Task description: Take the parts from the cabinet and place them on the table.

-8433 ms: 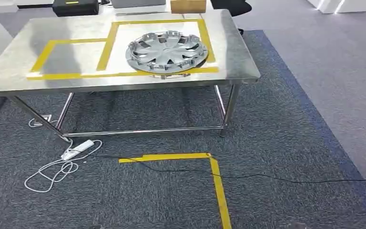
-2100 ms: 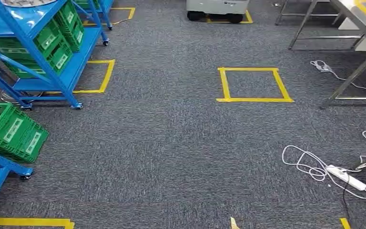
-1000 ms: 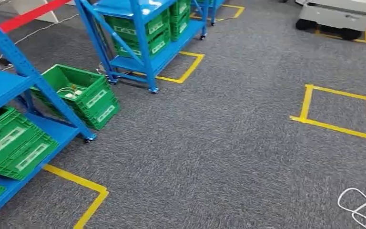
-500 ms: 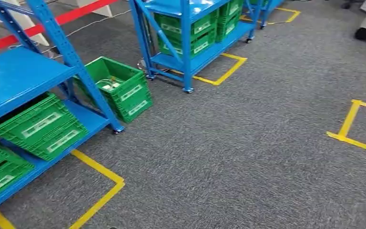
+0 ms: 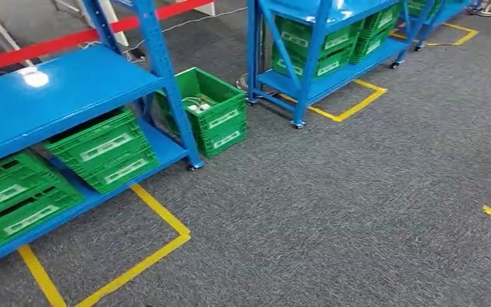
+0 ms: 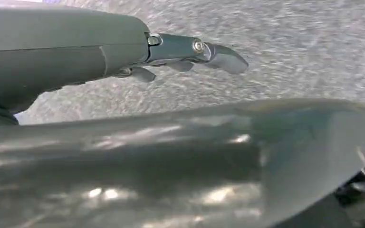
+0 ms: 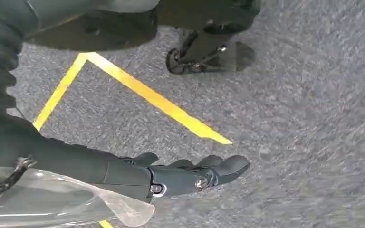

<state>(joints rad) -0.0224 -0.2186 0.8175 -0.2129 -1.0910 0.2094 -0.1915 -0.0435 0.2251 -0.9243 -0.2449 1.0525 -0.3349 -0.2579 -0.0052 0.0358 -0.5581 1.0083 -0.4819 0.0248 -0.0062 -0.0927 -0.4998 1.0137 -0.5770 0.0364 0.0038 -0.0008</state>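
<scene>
below, left hand [image 6: 190,52] hanging over carpet, fingers extended, empty, right hand [image 7: 185,175] likewise

A blue metal cabinet [image 5: 51,96] on castors stood at the left, its lower shelf holding green plastic crates [image 5: 102,148] side by side, one more green crate [image 5: 208,110] beside its corner post.

Bright, even light; shelf [image 5: 35,80] glare; wrist views motion-blurred.
</scene>
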